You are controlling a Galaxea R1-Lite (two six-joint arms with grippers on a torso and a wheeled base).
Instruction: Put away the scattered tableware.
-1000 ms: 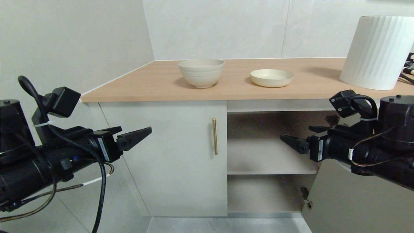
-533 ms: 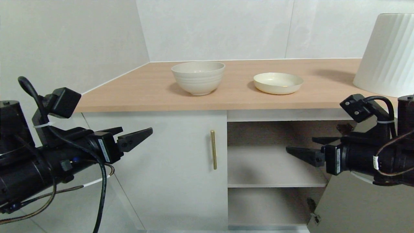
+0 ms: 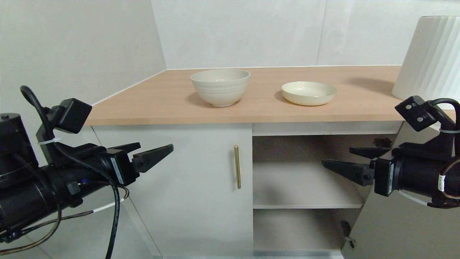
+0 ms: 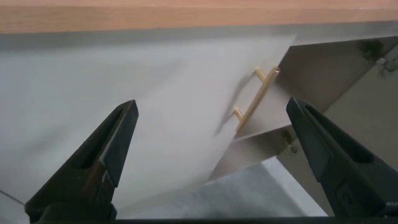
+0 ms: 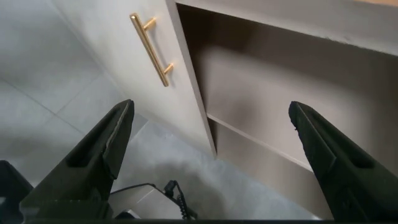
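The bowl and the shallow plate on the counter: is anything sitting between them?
Nothing. In the head view, only bare wooden countertop lies between the bowl and the plate.

Glazed ceramic bowl (image 3: 220, 86), matt wood-grain counter (image 3: 258, 108), brass handle (image 3: 237, 167).

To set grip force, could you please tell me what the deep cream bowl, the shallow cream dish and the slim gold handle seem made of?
Deep cream bowl: likely glazed ceramic, satin; faint ribbed bands, soft sheen.
Shallow cream dish: probably ceramic or melamine, glossier; highlights inside.
Slim gold bar handle: seemingly brushed brass-toned metal; metallic glint.
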